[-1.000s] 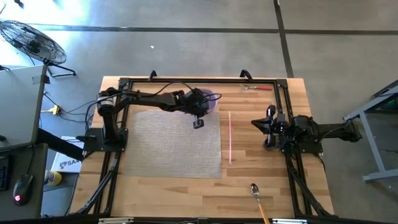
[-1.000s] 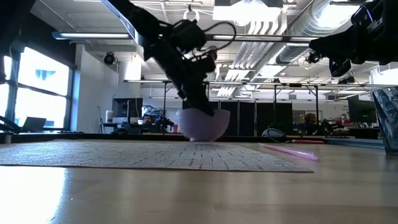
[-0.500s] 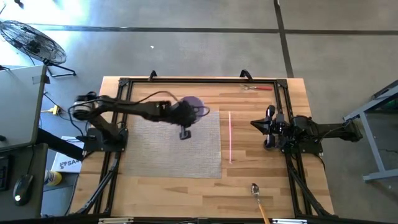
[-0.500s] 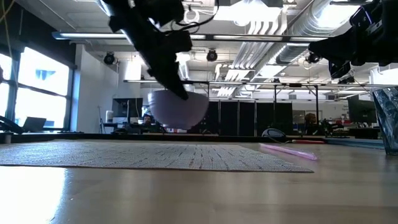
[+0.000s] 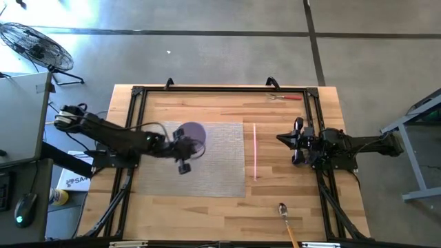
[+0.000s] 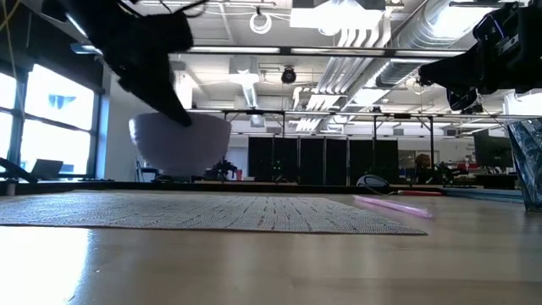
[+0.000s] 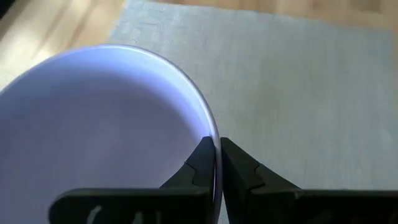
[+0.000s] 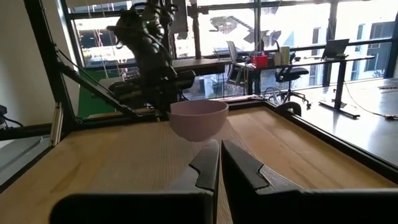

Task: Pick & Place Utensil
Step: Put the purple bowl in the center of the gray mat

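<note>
My left gripper is clamped on the bowl rim, bowl held clear above the mat, over its back middle part. Right gripper w/ fingers together, parked right of mat. Straw just off mat's right edge; spoon near table front, right of mat.

left gripper: clamped on bowl rim, raised | right gripper: fingers together, idle at right side
</note>
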